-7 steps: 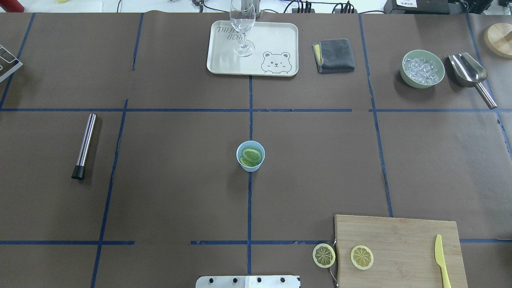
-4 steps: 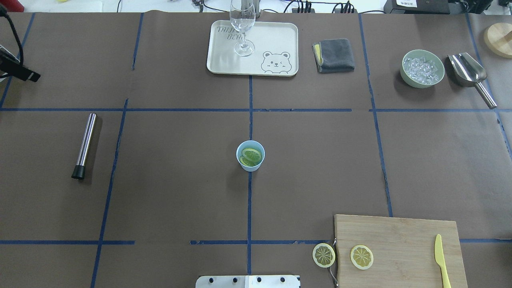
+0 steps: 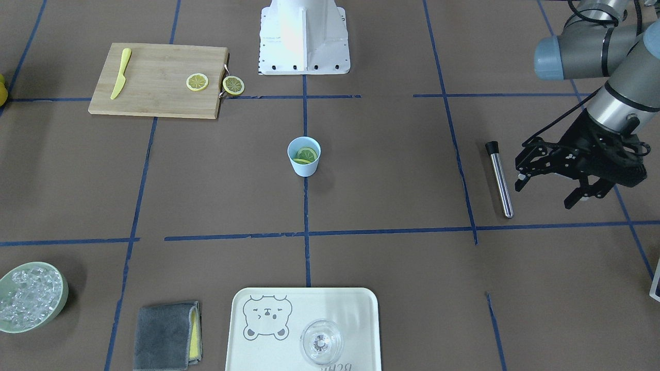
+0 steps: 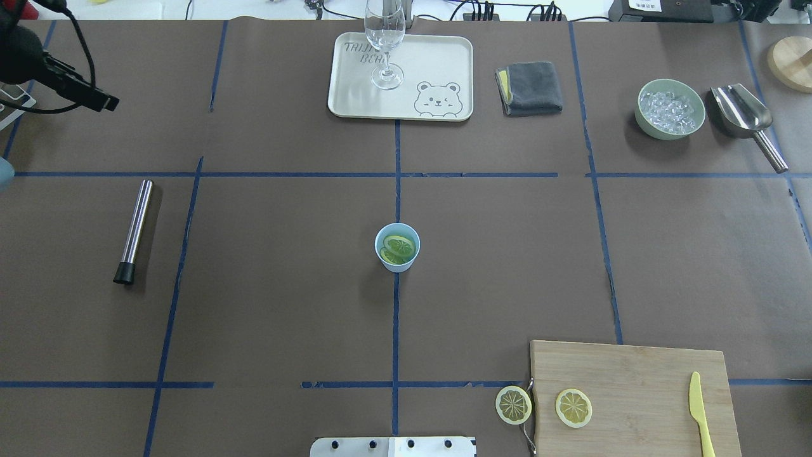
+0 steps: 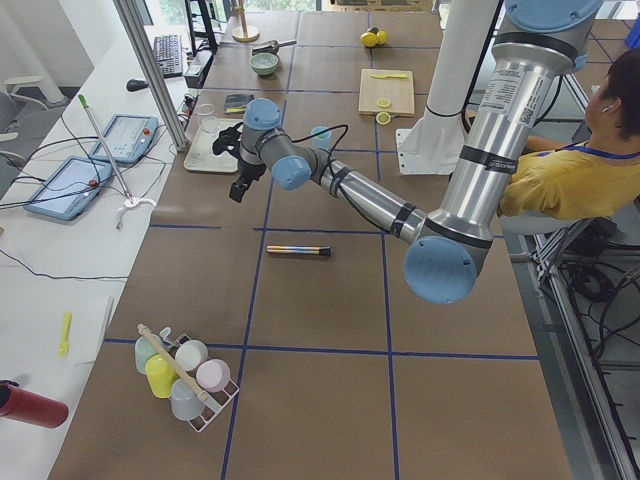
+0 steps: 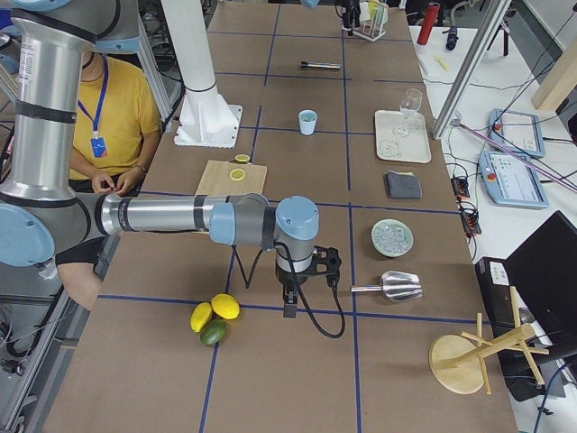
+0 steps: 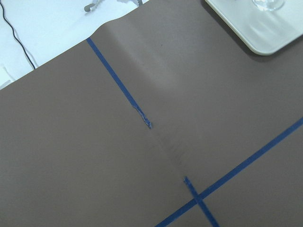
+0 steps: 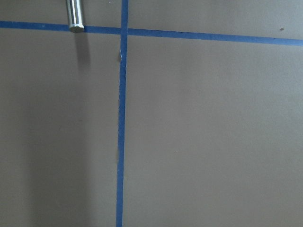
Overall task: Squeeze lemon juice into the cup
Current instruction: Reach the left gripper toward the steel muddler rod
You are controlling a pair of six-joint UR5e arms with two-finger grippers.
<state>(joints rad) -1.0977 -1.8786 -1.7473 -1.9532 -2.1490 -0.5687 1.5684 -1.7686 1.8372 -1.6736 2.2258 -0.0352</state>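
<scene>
Cup (image 4: 397, 248): a small light-blue cup is seen upright at the middle of the table, on a blue tape line. All places below are given from it.
Lemon slices (image 4: 399, 246): two round yellow-green slices are seen lying inside the cup, one overlapping the other.
Board slice (image 4: 573, 407): a third slice is laid flat on a wooden cutting board (image 4: 634, 374), well apart from the cup, toward the robot and to its right.
Table slice (image 4: 513, 405): a fourth slice is laid on the table just beside the board's edge, on the side nearer the cup.
Left gripper (image 3: 543, 196): it is held above the table well to the robot's left of the cup. The fingers are spread wide and nothing is held between them.
Metal rod (image 3: 499, 179): it is laid flat between the cup and the left gripper, much nearer the gripper.
Right gripper (image 6: 288, 290): it is seen only from the side, far to the robot's right of the cup, past the board. It is wide open.
Tray (image 4: 444, 60): it is placed beyond the cup, away from the robot, with a wine glass (image 4: 386, 44) standing on it.
Grey cloth (image 4: 530, 87): it is folded just beside the tray.
Bowl of ice (image 4: 672, 134): it is set past the cloth, farther from the cup, with a metal scoop (image 4: 742, 111) beside it.
Yellow knife (image 4: 700, 412): it is laid on the board's edge farthest from the cup.
</scene>
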